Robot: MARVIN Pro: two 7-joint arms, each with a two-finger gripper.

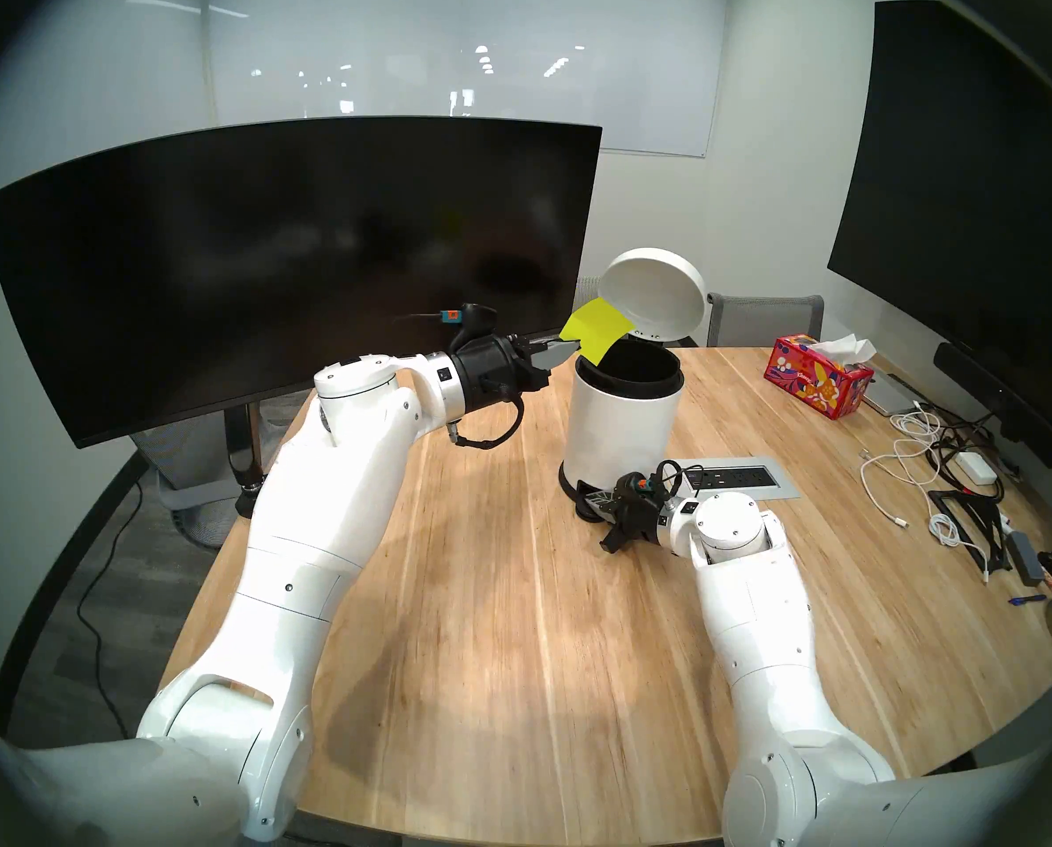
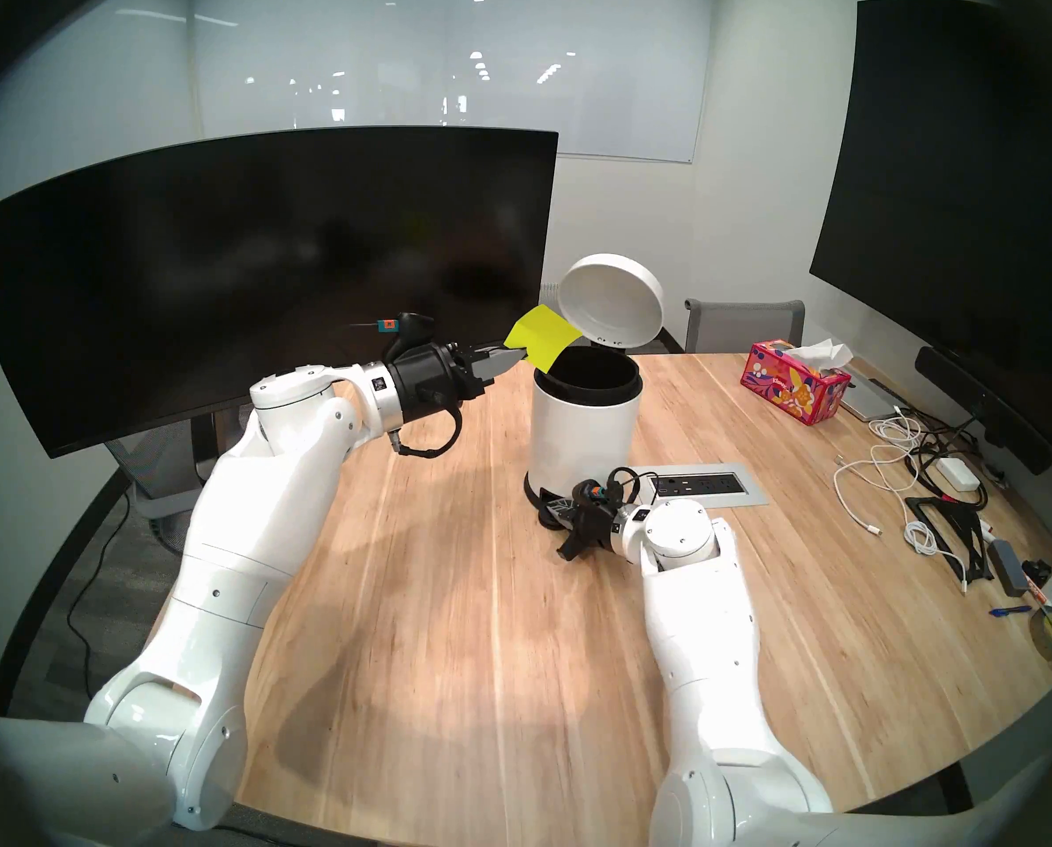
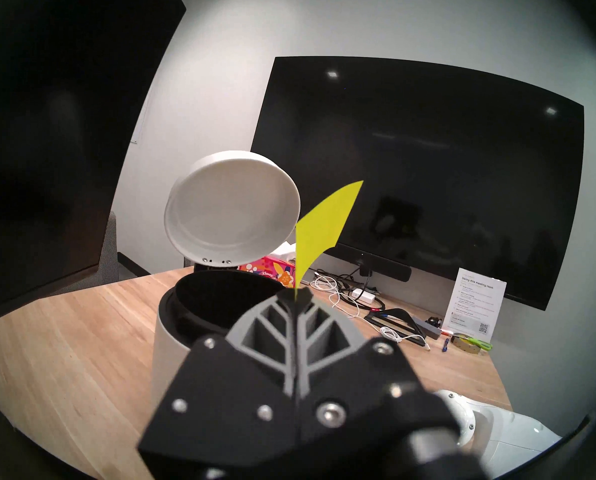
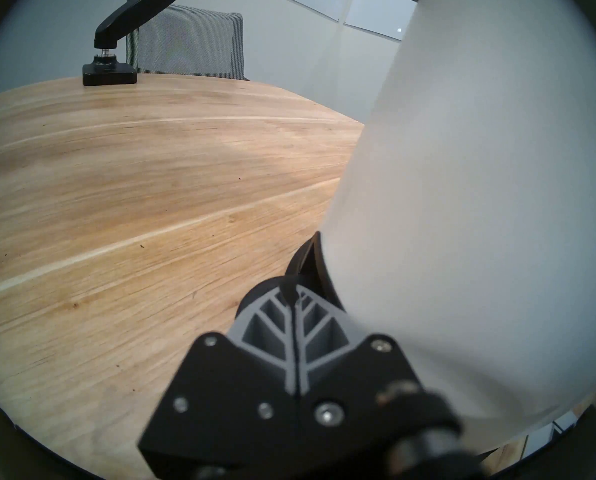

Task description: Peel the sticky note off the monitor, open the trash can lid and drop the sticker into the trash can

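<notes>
The yellow-green sticky note (image 1: 594, 332) (image 2: 542, 338) (image 3: 319, 226) is pinched by one corner in my left gripper (image 1: 566, 351) (image 2: 518, 355) (image 3: 295, 294), which is shut on it. The note hangs over the left rim of the white trash can (image 1: 624, 424) (image 2: 581, 436) (image 3: 165, 330) (image 4: 480, 191). The trash can lid (image 1: 655, 292) (image 2: 612, 299) (image 3: 230, 205) stands tilted up, and the black bucket inside shows. My right gripper (image 1: 597, 500) (image 2: 557, 509) (image 4: 295, 292) is shut, its tips down on the black foot pedal (image 4: 303, 264). The curved monitor (image 1: 303, 265) (image 2: 254, 277) stands behind my left arm.
A big flat black screen (image 1: 970, 185) (image 3: 421, 174) hangs on the right wall. At the table's right are a tissue box (image 1: 817, 381), a power outlet panel (image 1: 737, 476), tangled cables (image 1: 915, 461) and a printed card (image 3: 475, 306). The monitor's clamp base (image 4: 109, 74) sits at the far-left edge.
</notes>
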